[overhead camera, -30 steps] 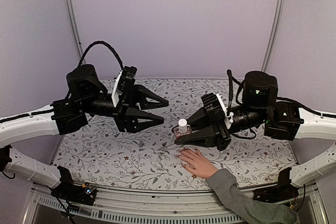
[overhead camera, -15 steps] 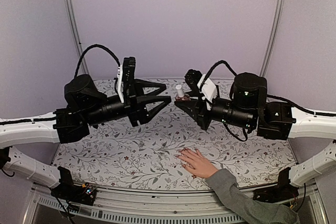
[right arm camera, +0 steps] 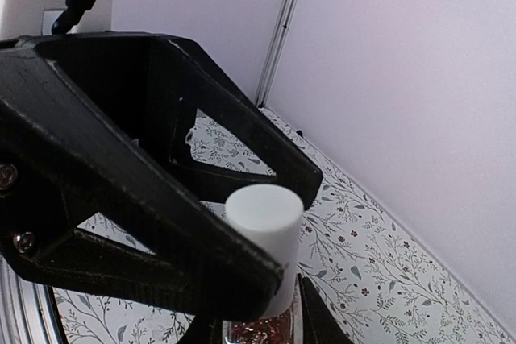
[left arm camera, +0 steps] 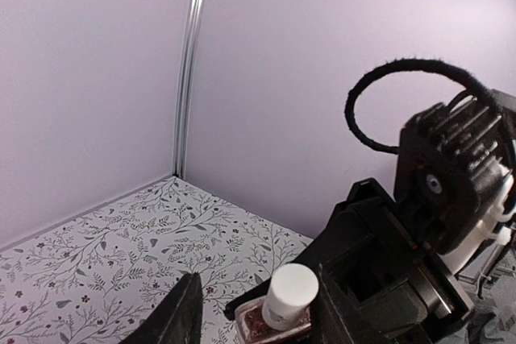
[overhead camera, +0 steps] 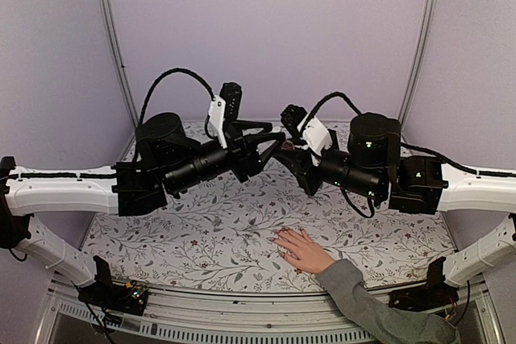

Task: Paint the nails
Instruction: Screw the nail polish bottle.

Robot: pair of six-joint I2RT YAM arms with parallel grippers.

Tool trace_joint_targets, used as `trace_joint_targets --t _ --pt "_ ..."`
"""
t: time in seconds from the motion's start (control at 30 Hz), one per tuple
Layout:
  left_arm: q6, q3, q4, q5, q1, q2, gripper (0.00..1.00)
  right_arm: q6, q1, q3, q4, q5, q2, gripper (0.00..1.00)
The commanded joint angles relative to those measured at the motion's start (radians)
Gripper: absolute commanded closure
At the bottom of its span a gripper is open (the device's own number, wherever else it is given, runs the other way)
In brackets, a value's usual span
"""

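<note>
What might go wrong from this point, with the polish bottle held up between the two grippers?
1. The left gripper has its jaws open around the bottle, and its white cap sits nearer one side. Closing off-centre could twist the bottle in the right gripper.
2. The bottle is held clear of the table, pinched only low down. A slip could drop it near the hand lying there.

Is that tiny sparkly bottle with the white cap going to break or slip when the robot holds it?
The bottle looks like clear glass, so probably stiff but breakable if dropped. Its smooth white cap may be slippery. It's small, so likely light; the right gripper holds it aloft.
</note>
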Motion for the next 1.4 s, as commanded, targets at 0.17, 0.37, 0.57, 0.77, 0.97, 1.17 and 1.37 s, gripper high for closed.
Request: trace_joint_targets --t 0.17,0.37,0.57,0.77,0.97,1.17,1.37 --pt "-0.011 0.051 0.001 -0.049 -0.009 0.030 0.67 0.025 0.003 0.026 0.011 0.012 0.007 1.00" --pt "0.001 0.055 -0.010 0.014 -0.009 0.035 0.88 0.026 0.002 0.022 0.018 -0.001 -0.006 1.00" --pt "0.038 0.022 -0.003 0.200 0.012 0.001 1.00 0.006 0.002 -0.013 0.041 -0.164 -0.053 1.00" --pt "0.072 0.002 -0.033 0.409 0.031 -0.014 1.00 -0.028 0.002 -0.031 0.058 -0.420 -0.110 1.00" --pt "0.103 -0.007 -0.076 0.541 0.041 -0.030 1.00 -0.056 0.002 -0.028 0.047 -0.657 -0.148 1.00" --pt "0.139 0.000 -0.110 0.663 0.046 -0.030 1.00 -0.100 0.002 -0.005 0.015 -0.881 -0.157 1.00" --pt "0.169 0.019 -0.134 0.821 0.051 0.018 1.00 -0.136 0.002 0.040 -0.030 -1.045 -0.136 1.00"
